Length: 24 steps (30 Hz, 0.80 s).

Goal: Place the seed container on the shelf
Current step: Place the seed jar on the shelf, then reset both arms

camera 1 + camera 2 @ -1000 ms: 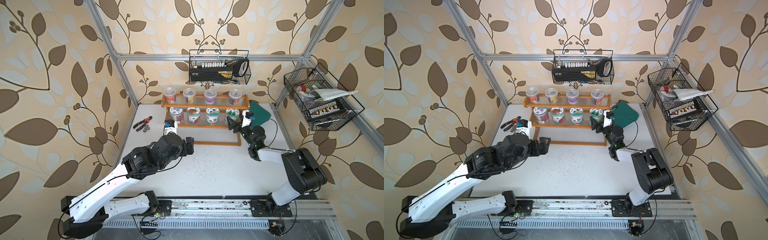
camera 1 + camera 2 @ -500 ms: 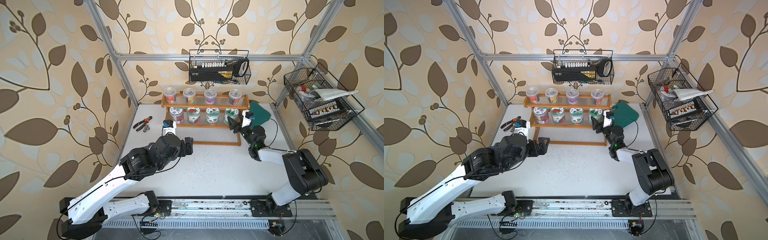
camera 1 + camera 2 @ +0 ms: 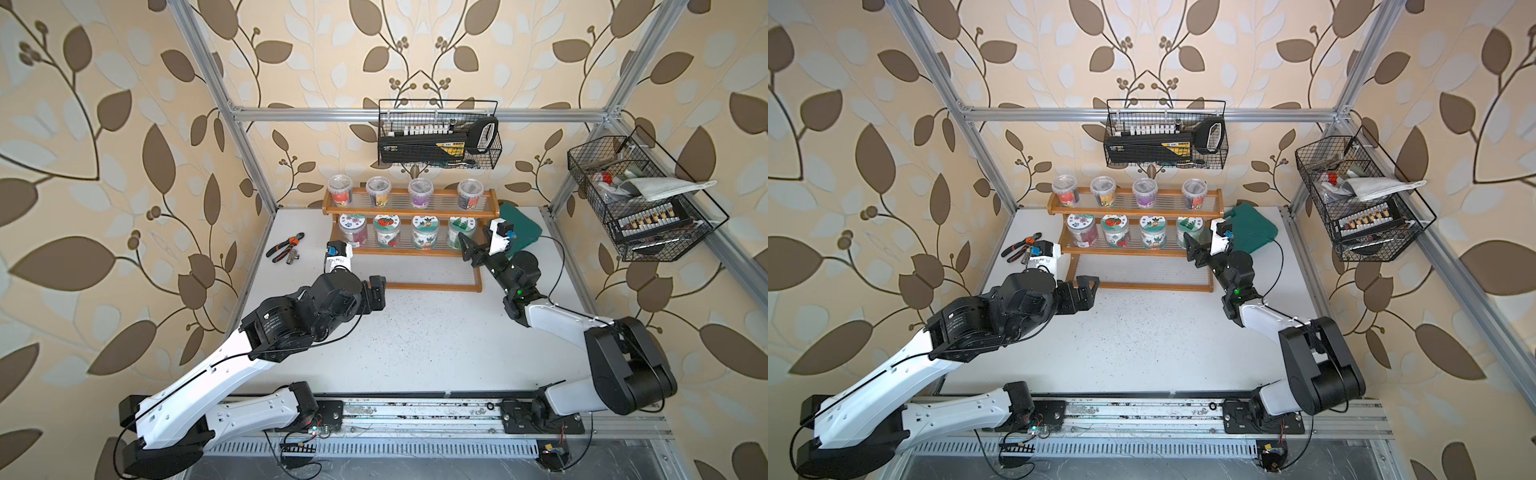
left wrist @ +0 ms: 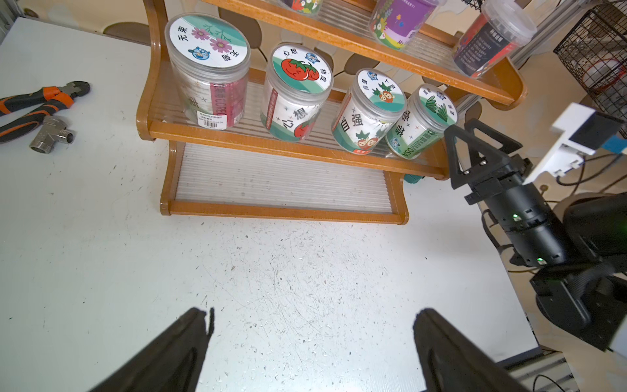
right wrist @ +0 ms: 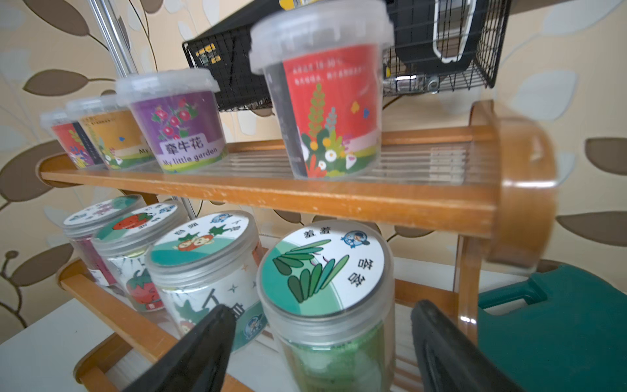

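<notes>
L tool (image 4: 312,312), R tool (image 5: 324,305) both spread; R by seed jar (image 5: 322,264) on shelf (image 5: 271,195).

The white, speckled table (image 3: 415,340) bears a wooden three-tier shelf (image 3: 432,286) at the back wall. Pliers (image 3: 286,246) and a metal fitting (image 3: 291,258) lie to the shelf's left, and a green case (image 3: 521,226) lies beside its right end. Four lidded cups (image 3: 420,192) stand on the top tier. Four jars (image 3: 386,230) stand on the middle one, the green-lid jar (image 3: 460,224) rightmost.
</notes>
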Available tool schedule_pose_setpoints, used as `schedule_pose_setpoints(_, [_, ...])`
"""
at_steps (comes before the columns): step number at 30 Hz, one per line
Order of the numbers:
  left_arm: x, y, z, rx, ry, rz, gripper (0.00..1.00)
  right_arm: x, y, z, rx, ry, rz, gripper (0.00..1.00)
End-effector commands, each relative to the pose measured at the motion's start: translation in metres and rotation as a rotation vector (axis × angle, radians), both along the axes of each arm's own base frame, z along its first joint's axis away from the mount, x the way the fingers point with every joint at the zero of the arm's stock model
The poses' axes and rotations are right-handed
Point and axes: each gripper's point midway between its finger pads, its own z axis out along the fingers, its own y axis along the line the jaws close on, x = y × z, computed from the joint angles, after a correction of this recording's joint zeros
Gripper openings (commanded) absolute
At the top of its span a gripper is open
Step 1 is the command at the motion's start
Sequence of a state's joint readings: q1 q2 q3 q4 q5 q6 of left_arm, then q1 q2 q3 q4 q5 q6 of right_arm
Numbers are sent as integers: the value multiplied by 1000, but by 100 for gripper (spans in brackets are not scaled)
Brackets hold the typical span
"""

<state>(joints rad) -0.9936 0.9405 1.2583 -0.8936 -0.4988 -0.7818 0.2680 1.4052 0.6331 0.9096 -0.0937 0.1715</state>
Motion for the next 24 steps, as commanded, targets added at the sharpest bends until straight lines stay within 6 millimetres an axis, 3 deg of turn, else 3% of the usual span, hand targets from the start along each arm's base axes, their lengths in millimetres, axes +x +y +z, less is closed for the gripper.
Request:
schedule_pose_setpoints(1, [10, 8, 10, 14, -59, 39, 98, -11, -5, -7, -20, 74, -3, 85])
schedule_pose_setpoints(7, [25, 15, 14, 69, -125, 75, 98, -41, -11, -8, -54, 188, 5, 88])
schedule_pose_setpoints(15, [60, 46, 0, 139, -185, 209, 98, -84, -28, -21, -126, 367, -17, 94])
schedule_pose_setpoints(24, [92, 97, -29, 285, -326, 394, 98, -97, -67, -54, -150, 482, -187, 99])
